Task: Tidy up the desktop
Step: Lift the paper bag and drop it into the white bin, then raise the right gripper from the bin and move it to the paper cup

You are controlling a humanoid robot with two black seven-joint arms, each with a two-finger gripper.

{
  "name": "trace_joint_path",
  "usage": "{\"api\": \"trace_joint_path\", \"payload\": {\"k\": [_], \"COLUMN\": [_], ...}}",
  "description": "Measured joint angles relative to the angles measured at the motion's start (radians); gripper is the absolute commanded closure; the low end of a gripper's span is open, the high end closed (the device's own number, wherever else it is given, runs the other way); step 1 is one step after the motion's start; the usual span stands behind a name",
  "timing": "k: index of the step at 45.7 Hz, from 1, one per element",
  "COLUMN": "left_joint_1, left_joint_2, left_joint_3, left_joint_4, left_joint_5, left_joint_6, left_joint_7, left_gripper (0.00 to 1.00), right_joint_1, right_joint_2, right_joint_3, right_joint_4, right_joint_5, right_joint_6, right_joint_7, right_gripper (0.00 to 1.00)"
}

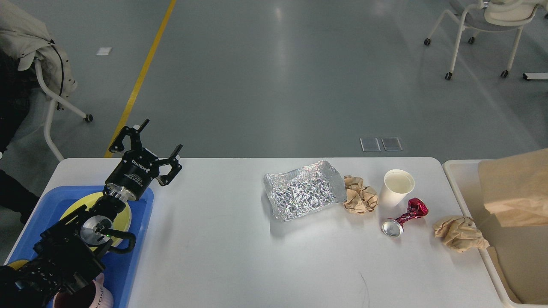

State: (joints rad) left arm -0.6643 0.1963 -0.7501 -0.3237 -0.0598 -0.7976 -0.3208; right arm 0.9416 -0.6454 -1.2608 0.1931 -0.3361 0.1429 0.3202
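1. The left black two-finger gripper (159,137) hangs with its fingers spread wide and nothing between them, above the far left corner of the desktop.
2. Under its arm lies a blue rectangular plastic tray (136,239) holding a round yellow plate (124,213); a pink-and-white mug (95,297) shows at the bottom edge.
3. The large white rectangular desktop (214,239) with rounded corners fills the lower half of the view, smooth and plain.
4. On its right half lie a crinkled silver foil bag (304,190), a crumpled brown paper ball (360,195), a white paper cup (397,187), a crushed red metal can (406,217) and a second brown paper wad (460,233).
5. A cream plastic bin (464,188) stands just beside the right edge, with brown paper (516,188) inside.
6. Beyond lies a grey glossy floor (278,77) with a yellow line (143,72) and white wheeled chairs (488,25).
7. The right gripper is out of view.
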Motion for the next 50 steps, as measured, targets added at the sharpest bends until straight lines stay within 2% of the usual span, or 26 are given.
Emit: {"api": "trace_joint_path", "payload": {"k": [16,34,35,36,37,38,39,50], "left_joint_1": [0.000,0.000,0.000,0.000,0.000,0.000,0.000,0.000], "left_joint_2": [0.000,0.000,0.000,0.000,0.000,0.000,0.000,0.000], "left_joint_3": [0.000,0.000,0.000,0.000,0.000,0.000,0.000,0.000], "left_joint_4": [0.000,0.000,0.000,0.000,0.000,0.000,0.000,0.000], "left_joint_5": [0.000,0.000,0.000,0.000,0.000,0.000,0.000,0.000], "left_joint_6": [0.000,0.000,0.000,0.000,0.000,0.000,0.000,0.000], "left_joint_7": [0.000,0.000,0.000,0.000,0.000,0.000,0.000,0.000], "left_gripper": [0.00,0.00,0.00,0.00,0.00,0.00,0.00,0.00], "right_joint_1": [-0.136,-0.169,-0.170,-0.171,-0.172,-0.173,-0.174,-0.178], "right_joint_2": [0.108,0.169,0.171,0.174,0.176,0.179,0.181,0.190], "right_joint_3": [0.030,0.078,0.082,0.085,0.089,0.094,0.098,0.126], "right_joint_4": [-0.041,-0.035,-0.035,-0.035,-0.034,-0.034,-0.034,-0.031], "right_joint_5": [0.082,0.086,0.086,0.086,0.086,0.086,0.086,0.086], "right_joint_6": [-0.056,-0.060,-0.060,-0.060,-0.060,-0.061,-0.061,-0.062], "right_joint_7": [-0.091,-0.101,-0.101,-0.101,-0.101,-0.101,-0.101,-0.102], "right_gripper": [1.00,0.99,0.93,0.83,0.63,0.29,0.00,0.00]}}
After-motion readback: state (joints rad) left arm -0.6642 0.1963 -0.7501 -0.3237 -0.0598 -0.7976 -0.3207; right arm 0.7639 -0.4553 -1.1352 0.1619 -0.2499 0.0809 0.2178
